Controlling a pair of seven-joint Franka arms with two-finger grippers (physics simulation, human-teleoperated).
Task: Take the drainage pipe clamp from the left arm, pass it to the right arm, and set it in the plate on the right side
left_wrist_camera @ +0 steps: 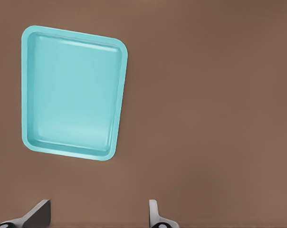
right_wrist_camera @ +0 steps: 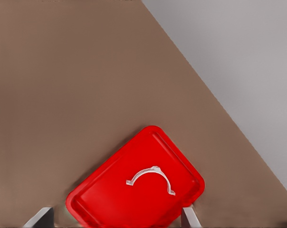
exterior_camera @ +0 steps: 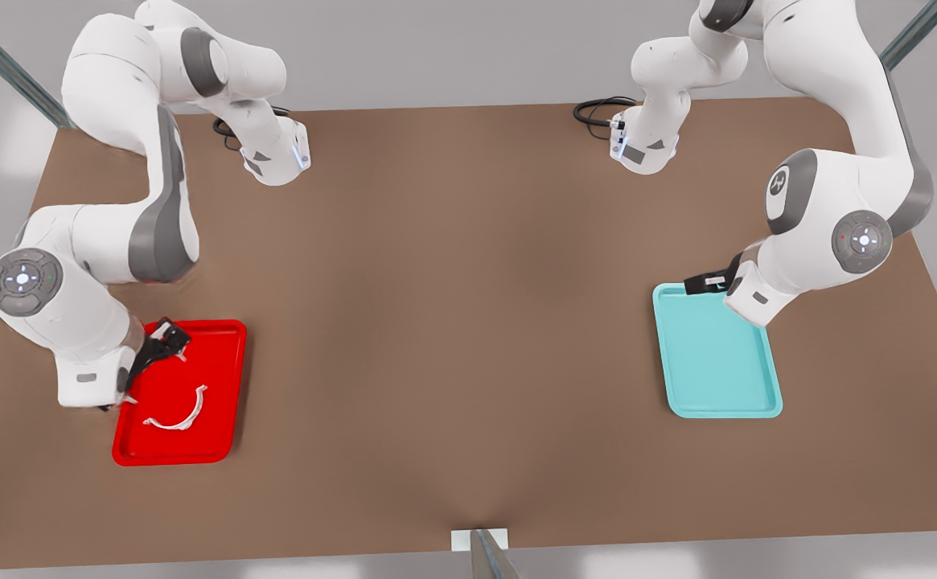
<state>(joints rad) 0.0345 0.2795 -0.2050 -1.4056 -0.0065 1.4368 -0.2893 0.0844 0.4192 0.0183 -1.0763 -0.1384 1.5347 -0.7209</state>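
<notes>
Thin white half-ring drainage pipe clamp point(exterior_camera: 177, 412) lies inside bright red rimmed plate point(exterior_camera: 223, 331), below my right fingers point(exterior_camera: 169, 338), spread, empty. Left fingers point(exterior_camera: 708, 282) wait spread, empty: placement looks complete.

Plate point(exterior_camera: 223, 342) glossy red plastic; table point(exterior_camera: 452, 322) matt brown.

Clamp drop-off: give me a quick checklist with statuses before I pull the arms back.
1. Clamp lies inside the red tray: ok.
2. Clamp free of the right gripper, which is open above the tray's far end: ok.
3. Clamp flat, clear of the rim: ok in the right wrist view.
4. Left gripper open and holding nothing, at the far edge of the teal tray: ok.
5. Teal tray holds nothing: ok.
6. Brown table between the trays free for retreat: ok.
</notes>
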